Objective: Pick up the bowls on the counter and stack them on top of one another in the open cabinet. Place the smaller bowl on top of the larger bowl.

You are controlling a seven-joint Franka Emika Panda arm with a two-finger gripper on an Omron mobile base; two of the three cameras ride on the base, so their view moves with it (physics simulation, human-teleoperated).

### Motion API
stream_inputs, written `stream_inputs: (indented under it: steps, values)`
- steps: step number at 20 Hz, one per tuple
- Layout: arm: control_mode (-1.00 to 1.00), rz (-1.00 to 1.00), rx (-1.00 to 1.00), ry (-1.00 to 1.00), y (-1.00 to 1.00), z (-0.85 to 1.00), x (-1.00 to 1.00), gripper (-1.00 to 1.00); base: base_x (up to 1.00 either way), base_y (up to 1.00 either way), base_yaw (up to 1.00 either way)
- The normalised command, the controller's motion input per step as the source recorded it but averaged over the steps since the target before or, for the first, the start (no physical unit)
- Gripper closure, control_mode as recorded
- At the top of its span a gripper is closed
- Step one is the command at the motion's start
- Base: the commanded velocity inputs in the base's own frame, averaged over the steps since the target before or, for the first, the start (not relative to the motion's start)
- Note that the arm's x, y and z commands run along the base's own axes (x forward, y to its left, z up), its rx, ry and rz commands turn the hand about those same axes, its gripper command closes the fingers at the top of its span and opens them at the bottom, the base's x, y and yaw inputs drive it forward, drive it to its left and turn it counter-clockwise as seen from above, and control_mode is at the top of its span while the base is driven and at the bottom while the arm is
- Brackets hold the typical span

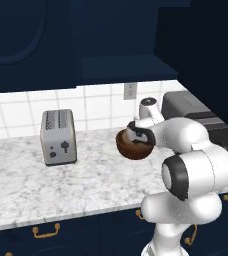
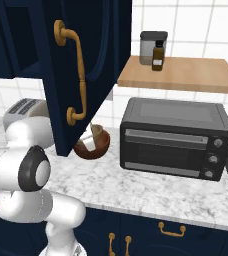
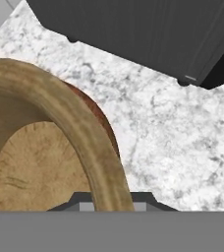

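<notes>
Shallow tan smaller bowl (image 3: 45, 162) nested in reddish-brown larger bowl (image 1: 134, 148), gripper (image 1: 137, 136) clamped on tan rim

white tiled wall (image 1: 16, 112), wooden shelf (image 2: 186, 75), navy drawers (image 1: 86, 232).

A silver toaster (image 1: 58, 136) stands left, a black toaster oven (image 2: 176, 138) right (under a wooden shelf (image 2: 186, 74)).
</notes>
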Motion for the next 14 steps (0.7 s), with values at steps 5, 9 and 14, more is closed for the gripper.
stream_inputs:
  steps: [5, 9, 14]
  values:
    - [-1.00, 0.00, 0.00, 0.00, 0.00, -0.22, 0.02, 1.00, 0.00, 0.00, 0.00]
    - [-1.00, 0.00, 0.00, 0.00, 0.00, -0.03, 0.00, 1.00, 0.00, 0.00, 0.00]
    - [-1.00, 0.00, 0.00, -0.02, 0.00, -0.03, 0.08, 1.00, 0.00, 0.00, 0.00]
